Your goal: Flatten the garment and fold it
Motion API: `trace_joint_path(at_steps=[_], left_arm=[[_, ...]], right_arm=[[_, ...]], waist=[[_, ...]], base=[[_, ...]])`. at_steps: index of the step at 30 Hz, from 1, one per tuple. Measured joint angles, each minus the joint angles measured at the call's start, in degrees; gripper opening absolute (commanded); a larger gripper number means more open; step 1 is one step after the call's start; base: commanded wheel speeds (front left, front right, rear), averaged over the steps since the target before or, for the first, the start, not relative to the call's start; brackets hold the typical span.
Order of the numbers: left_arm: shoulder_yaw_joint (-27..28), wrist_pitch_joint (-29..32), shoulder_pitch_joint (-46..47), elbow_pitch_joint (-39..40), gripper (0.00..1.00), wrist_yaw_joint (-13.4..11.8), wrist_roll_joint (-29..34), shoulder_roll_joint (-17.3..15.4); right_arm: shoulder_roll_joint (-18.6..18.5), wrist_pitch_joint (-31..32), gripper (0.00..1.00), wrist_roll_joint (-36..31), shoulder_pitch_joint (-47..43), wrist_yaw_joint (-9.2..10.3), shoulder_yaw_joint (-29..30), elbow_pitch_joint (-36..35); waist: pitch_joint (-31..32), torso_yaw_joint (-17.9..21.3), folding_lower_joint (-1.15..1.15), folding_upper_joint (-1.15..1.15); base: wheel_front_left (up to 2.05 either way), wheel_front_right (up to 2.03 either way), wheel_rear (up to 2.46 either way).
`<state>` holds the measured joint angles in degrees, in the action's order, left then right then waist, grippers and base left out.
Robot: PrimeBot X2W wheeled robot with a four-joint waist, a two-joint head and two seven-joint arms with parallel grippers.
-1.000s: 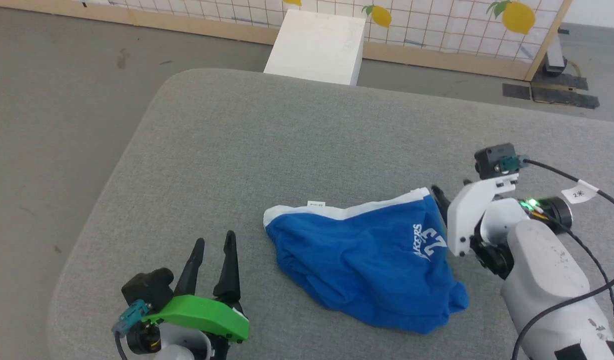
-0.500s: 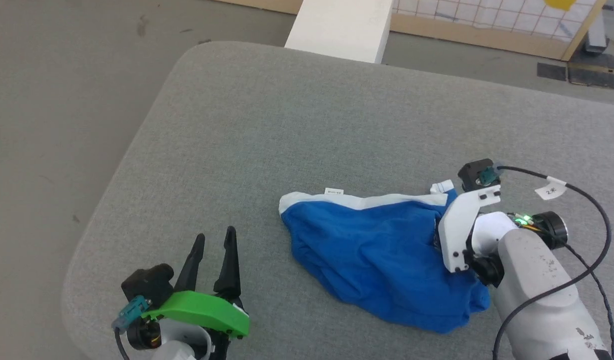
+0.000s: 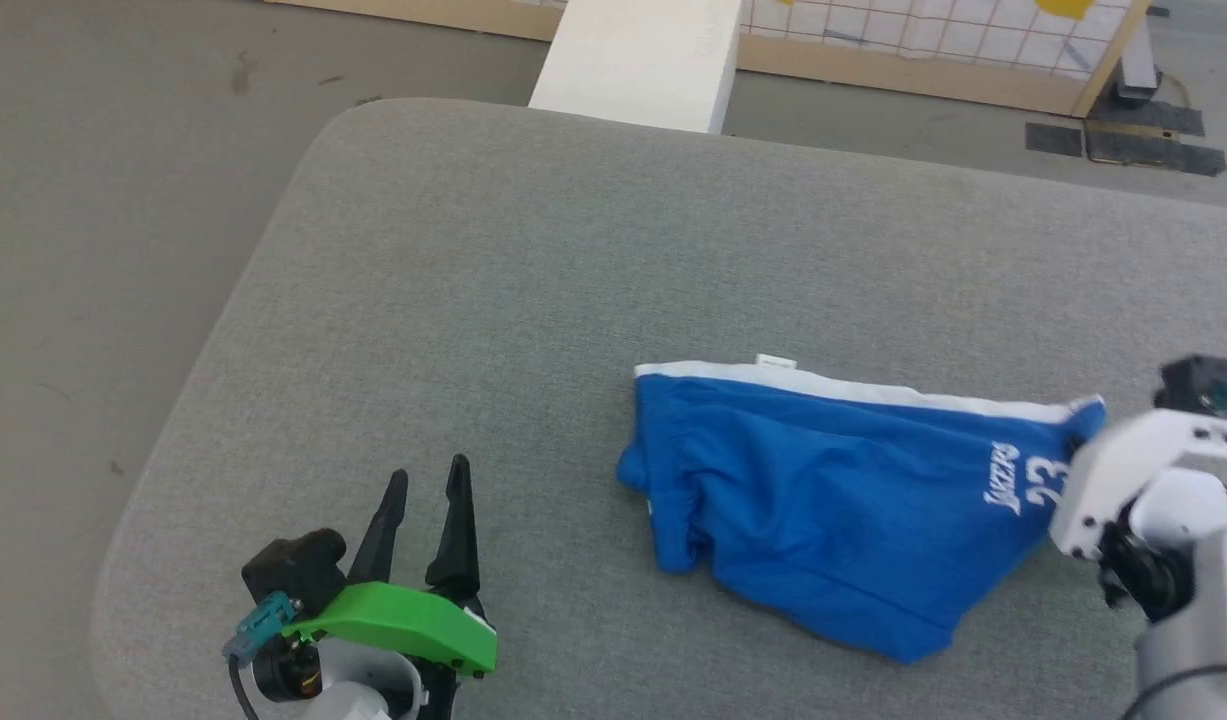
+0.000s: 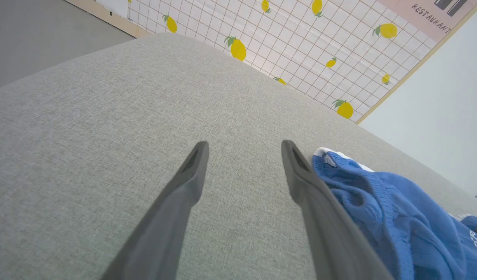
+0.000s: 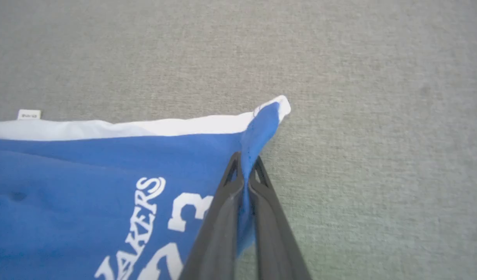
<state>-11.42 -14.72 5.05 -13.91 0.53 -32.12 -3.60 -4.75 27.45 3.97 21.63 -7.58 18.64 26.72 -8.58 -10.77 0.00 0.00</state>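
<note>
Right end effector (image 5: 246,160) is pinching the corner of the blue basketball shorts (image 3: 833,510) — fingers pressed together on a raised fold of cloth beside the "LAKERS 23" print (image 3: 1028,485). Shorts lie on the grey fabric-covered desk (image 3: 473,260), white stripe (image 3: 873,390) along the far edge. Left end effector (image 3: 429,472) — fingers spread, empty, over bare desk, apart from the shorts.
</note>
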Motion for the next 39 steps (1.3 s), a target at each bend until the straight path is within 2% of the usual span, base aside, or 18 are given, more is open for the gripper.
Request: trace_joint_path(at_steps=[3,4,5,13,18,22,33,36,39], left_arm=[[-0.2,0.0,0.1,0.0,1.0,0.0,0.0,0.0],[-0.2,0.0,0.1,-0.1,1.0,0.1,0.0,0.1],[-0.1,0.0,0.2,-0.2,1.0,0.1,0.0,0.1],[0.1,0.2,0.4,-0.1,1.0,0.3,-0.1,-0.2],[-1.6,4.5,4.6,1.7,1.0,1.3,-0.3,-0.7],[-3.3,13.0,12.8,1.2,1.0,1.0,-0.3,-1.6],[-11.9,52.3,33.9,-10.8,1.0,-2.4,-1.0,-3.4],[-13.1,57.5,36.6,-13.0,1.0,-2.6,-0.8,-3.9],[-14.0,58.5,37.9,-14.8,1.0,-2.3,-0.5,-4.1]], right_arm=[[0.6,2.2,0.0,-0.4,-3.0,0.0,3.6,-2.9],[0.9,2.3,0.19,-0.4,-3.6,0.0,4.4,-3.6],[1.0,1.8,1.0,-0.5,-4.2,0.01,4.5,-4.6],[1.8,-6.9,1.0,6.7,-6.7,0.01,6.3,-12.4],[1.8,-10.1,1.0,8.8,-10.6,0.01,7.3,-15.5],[1.8,-10.3,1.0,10.3,-11.1,0.01,5.7,-17.8],[1.9,-10.3,1.0,12.2,-10.8,0.01,2.7,-20.6],[1.9,-10.3,1.0,12.2,-10.8,0.01,3.0,-20.8],[1.9,-10.4,1.0,12.4,-10.7,0.01,2.9,-20.8]], waist=[[-0.1,0.6,0.0,0.0],[-0.2,0.7,0.0,0.0],[-0.2,0.9,0.0,0.0],[0.8,2.3,0.0,0.0],[1.4,3.4,0.0,0.0],[0.9,5.1,0.0,0.0],[-3.9,10.2,0.0,0.0],[-5.4,11.3,0.0,0.0],[-6.9,12.3,0.0,0.0]], base=[[0.0,0.0,0.0],[0.0,0.0,0.0],[0.0,0.0,0.0],[0.0,0.0,0.0],[0.0,0.0,0.0],[0.0,0.0,0.0],[0.0,0.0,0.0],[0.0,0.0,0.0],[0.0,0.0,0.0]])
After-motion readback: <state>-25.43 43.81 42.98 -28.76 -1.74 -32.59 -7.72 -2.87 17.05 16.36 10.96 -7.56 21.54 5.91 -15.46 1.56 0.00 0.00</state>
